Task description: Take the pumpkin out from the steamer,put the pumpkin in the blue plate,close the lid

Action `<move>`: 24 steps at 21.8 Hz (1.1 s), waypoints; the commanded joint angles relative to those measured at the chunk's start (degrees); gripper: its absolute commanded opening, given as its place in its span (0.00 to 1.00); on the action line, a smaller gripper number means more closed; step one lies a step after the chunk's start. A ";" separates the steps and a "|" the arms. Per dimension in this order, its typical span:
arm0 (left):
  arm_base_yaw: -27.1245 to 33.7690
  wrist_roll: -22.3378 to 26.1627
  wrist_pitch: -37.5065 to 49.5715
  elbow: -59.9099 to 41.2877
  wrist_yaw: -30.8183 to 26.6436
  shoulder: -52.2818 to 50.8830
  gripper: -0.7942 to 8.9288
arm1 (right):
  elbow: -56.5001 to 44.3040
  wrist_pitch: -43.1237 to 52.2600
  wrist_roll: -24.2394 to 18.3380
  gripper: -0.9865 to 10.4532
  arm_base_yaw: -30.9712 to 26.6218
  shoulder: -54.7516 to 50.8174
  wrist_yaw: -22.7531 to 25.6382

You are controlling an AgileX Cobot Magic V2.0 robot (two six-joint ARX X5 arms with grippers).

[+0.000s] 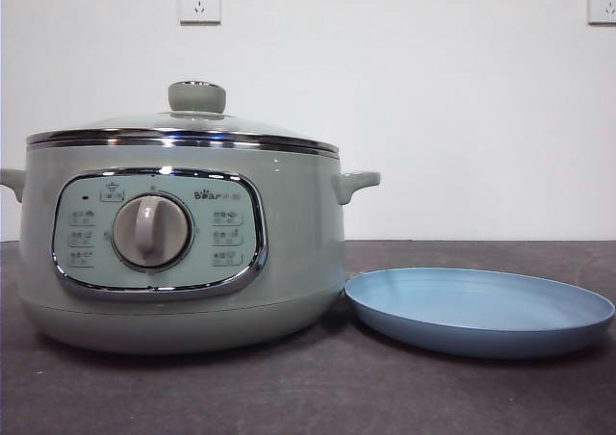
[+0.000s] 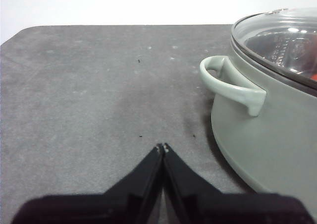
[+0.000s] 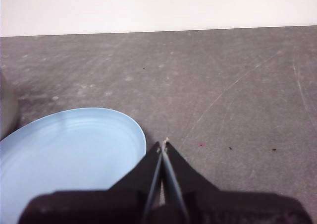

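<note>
The pumpkin (image 2: 313,77) shows only as a small orange-red patch behind the glass at the edge of the left wrist view, so it sits inside the steamer (image 1: 183,252); little more of it can be made out. The steamer stands on the dark grey table (image 1: 318,387), its control panel with the central dial (image 1: 151,231) facing the front camera. The lid (image 1: 183,127) rests closed on the pot, its steel rim seated all round and its pale-green knob (image 1: 196,96) upright on top. Small side handles stick out on both sides of the pot.

The blue plate (image 1: 479,310) lies flat on the table just beside the steamer's base, its near rim close to the pot wall, and nothing lies on it.

The left gripper (image 2: 162,147) hovers above bare table near the steamer's side handle (image 2: 228,83), its two black jaws pressed together and holding nothing. The right gripper (image 3: 163,144) sits just beside the plate's rim (image 3: 133,130), jaws likewise clenched tip to tip and grasping nothing.

Two wall sockets (image 1: 199,0) show on the white wall behind.
</note>
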 commanded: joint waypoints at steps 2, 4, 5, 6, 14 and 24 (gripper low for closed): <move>0.22 -0.26 0.15 -0.96 0.15 -0.17 0.08 | -0.79 0.22 0.81 0.07 -0.02 -0.17 0.15; 0.20 -2.56 0.15 -0.96 0.68 -0.17 0.08 | -0.79 0.22 3.61 0.07 -0.02 -0.17 0.07; 0.20 -3.89 0.15 -0.96 1.03 -0.17 0.08 | -0.79 0.22 5.49 0.07 -0.02 -0.17 -0.04; 0.20 -5.42 0.17 -0.96 1.57 -0.17 0.08 | -0.79 0.22 7.72 0.07 -0.02 -0.17 -0.15; 0.20 -18.29 0.31 -0.96 4.90 -0.17 0.08 | -0.79 0.22 22.88 0.07 -0.02 -0.17 -0.22; 0.20 -18.43 -0.92 2.64 6.56 -0.17 0.07 | 2.38 -1.05 22.91 0.07 -0.02 0.42 -0.28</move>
